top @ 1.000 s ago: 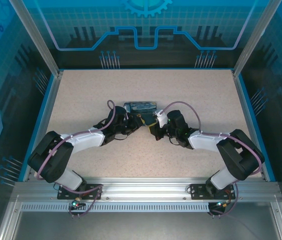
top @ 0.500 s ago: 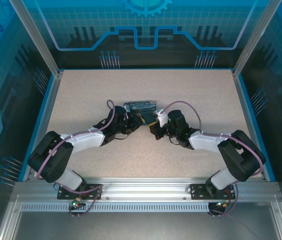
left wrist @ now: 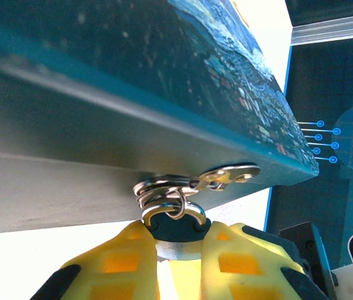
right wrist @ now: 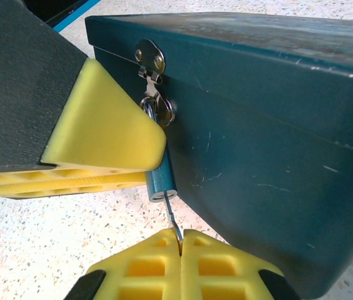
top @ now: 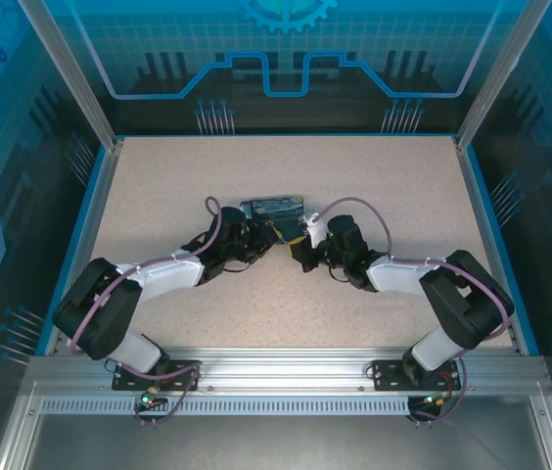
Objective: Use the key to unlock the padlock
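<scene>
Padlock (right wrist: 161, 180), hung on the hasp (right wrist: 148, 57) at the near side of the tin (right wrist: 276, 125): my left jaws clamp its body steady so my right jaws, closed on the key (right wrist: 171, 215), can work it from below.

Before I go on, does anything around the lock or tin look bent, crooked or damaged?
Nothing stands out. The padlock hangs from the hasp on the tin, held by the left gripper. The key runs straight from its bottom into the shut right gripper. Only faint scratches mark the tin's side.
</scene>
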